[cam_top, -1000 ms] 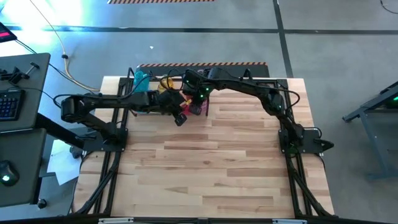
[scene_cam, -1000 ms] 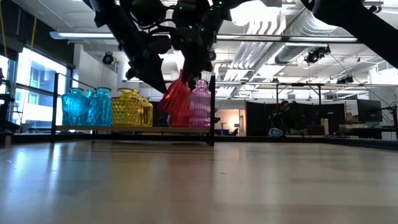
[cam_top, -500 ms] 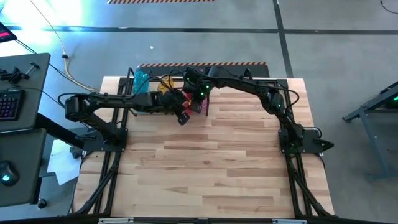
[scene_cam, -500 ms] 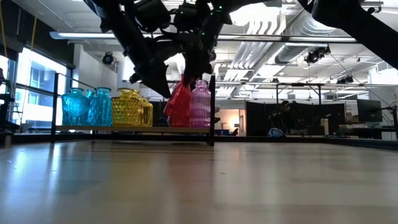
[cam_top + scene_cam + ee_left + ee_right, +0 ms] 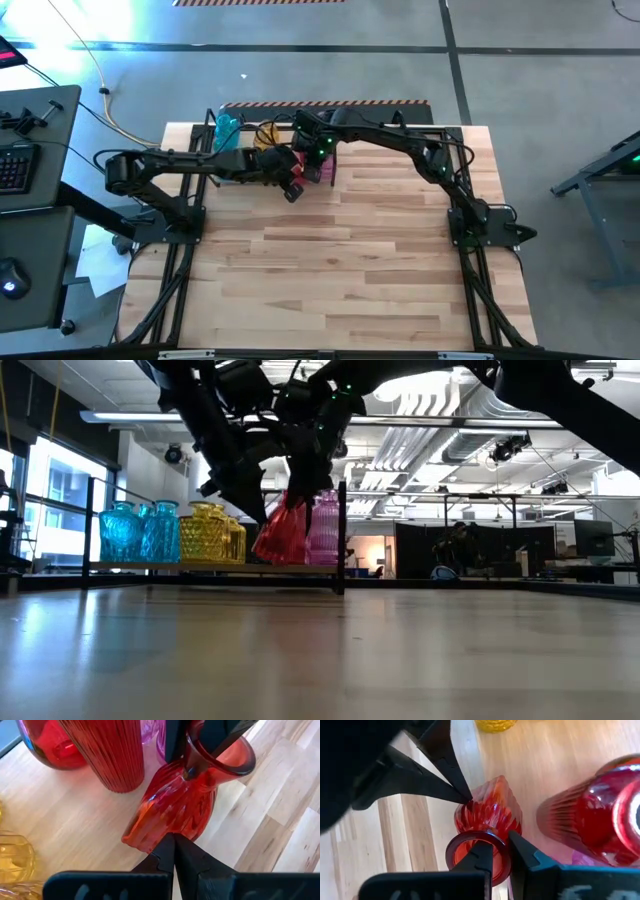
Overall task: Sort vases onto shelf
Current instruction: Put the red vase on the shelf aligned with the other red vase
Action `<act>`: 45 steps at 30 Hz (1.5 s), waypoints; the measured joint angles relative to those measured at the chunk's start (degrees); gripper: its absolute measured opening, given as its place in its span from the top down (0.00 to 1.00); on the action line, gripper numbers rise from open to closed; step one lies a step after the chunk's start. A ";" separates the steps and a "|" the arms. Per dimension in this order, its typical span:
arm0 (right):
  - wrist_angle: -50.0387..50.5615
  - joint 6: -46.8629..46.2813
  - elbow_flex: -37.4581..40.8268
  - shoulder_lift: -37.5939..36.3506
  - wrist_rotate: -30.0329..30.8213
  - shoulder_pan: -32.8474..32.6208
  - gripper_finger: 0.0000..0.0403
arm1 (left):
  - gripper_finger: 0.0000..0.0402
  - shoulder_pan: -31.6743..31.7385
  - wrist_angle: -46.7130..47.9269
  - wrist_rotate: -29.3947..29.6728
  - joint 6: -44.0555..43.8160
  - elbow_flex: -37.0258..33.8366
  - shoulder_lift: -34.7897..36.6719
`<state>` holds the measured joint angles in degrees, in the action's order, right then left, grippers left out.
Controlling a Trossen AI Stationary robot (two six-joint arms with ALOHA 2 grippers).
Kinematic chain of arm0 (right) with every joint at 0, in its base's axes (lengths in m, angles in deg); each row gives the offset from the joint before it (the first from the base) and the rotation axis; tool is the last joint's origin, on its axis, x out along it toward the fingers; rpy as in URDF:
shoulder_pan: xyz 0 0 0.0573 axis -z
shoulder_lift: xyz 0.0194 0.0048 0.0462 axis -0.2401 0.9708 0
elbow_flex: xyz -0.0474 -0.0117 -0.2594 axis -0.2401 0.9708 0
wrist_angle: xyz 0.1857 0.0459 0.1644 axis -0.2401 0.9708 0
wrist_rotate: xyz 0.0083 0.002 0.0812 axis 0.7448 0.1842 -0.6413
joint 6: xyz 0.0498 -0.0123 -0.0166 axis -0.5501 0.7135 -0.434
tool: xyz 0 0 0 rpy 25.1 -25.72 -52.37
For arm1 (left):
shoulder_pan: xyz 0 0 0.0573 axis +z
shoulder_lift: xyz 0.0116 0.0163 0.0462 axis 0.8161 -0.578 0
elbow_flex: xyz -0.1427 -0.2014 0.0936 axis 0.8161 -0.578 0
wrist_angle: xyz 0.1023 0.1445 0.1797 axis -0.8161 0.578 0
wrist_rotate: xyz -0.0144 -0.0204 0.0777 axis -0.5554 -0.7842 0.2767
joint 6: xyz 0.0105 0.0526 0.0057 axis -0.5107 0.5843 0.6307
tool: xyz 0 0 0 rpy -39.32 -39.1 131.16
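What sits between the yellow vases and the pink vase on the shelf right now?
In the low view, the tilted red vase sits between the yellow vases and pink vase, its rim pinched by the right gripper, the shut left gripper at its side.

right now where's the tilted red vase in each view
High: mostly hidden under the two arms by the shelf's right end.
Low: tilted red vase, left of the pink vase.
Left wrist: centre.
Right wrist: lower centre, rim gripped.
Landmark: the tall ribbed red vase beside it.
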<state>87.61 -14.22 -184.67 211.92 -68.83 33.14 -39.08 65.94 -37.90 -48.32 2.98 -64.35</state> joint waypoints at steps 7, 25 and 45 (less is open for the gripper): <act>-0.40 1.05 0.00 0.11 1.29 -0.13 0.98 | 1.00 -0.54 -0.45 0.79 -2.01 -0.61 0.19; -3.20 1.26 -0.02 0.22 2.32 -0.04 0.89 | 1.00 -0.63 -1.35 3.07 -1.43 -0.79 0.11; -1.88 1.33 -2.60 -0.46 1.87 -0.11 0.83 | 1.00 -0.70 -3.21 2.73 -1.80 -0.74 0.19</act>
<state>85.74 -12.89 -187.27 211.46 -66.95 33.03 -39.77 62.73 -35.17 -50.13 2.23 -64.16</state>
